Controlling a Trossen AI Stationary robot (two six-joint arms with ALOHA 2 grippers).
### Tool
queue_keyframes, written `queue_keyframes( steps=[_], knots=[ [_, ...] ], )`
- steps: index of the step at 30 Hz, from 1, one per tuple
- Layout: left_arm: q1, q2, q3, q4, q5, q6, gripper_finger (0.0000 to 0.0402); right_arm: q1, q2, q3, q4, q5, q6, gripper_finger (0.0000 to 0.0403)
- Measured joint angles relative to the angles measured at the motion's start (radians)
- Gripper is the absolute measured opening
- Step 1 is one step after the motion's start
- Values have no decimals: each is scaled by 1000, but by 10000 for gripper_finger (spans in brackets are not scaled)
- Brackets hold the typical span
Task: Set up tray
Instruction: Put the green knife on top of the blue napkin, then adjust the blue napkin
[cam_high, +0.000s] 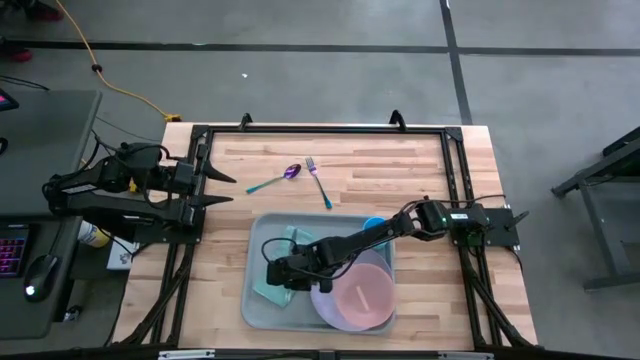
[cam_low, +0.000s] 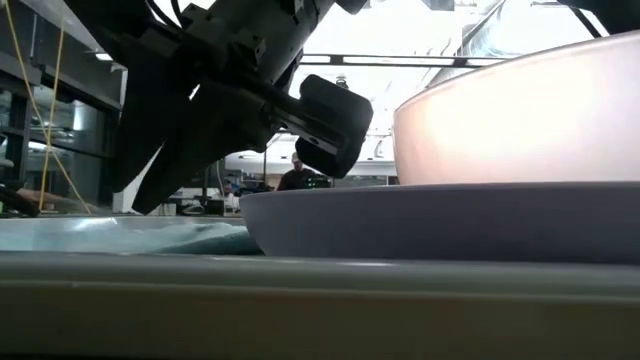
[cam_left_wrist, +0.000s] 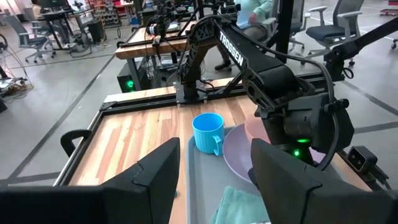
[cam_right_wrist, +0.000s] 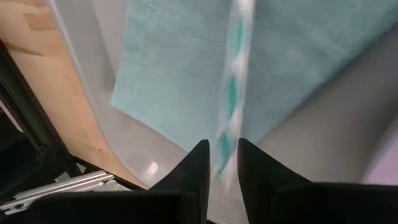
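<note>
The tray (cam_high: 262, 303) holds a teal cloth (cam_right_wrist: 186, 68) beneath the right hand (cam_high: 276, 273).

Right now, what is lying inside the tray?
Inside the tray: a teal cloth, a lavender plate holding a pink bowl, and a blue cup. The right gripper covers part of the cloth.

One camera hangs high up and looks straight down at the whole table (cam_high: 340, 180). One sits very low, right beside the tray (cam_low: 320, 300). One rides on each arm, looking forward. The left one and the high one both see the blue cup (cam_left_wrist: 208, 132).
</note>
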Motion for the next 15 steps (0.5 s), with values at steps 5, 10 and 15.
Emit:
queue_keyframes(
  steps=[5, 10, 15],
  knots=[
    [0, 0, 0, 0, 0, 0, 227, 0, 0, 0, 10, 0, -22, 73],
    [0, 0, 0, 0, 11, 0, 227, 0, 0, 0, 23, -10, -27, 77],
    [0, 0, 0, -1, 61, -1, 227, 0, -37, -2, 23, 69, -70, 67]
  ],
)
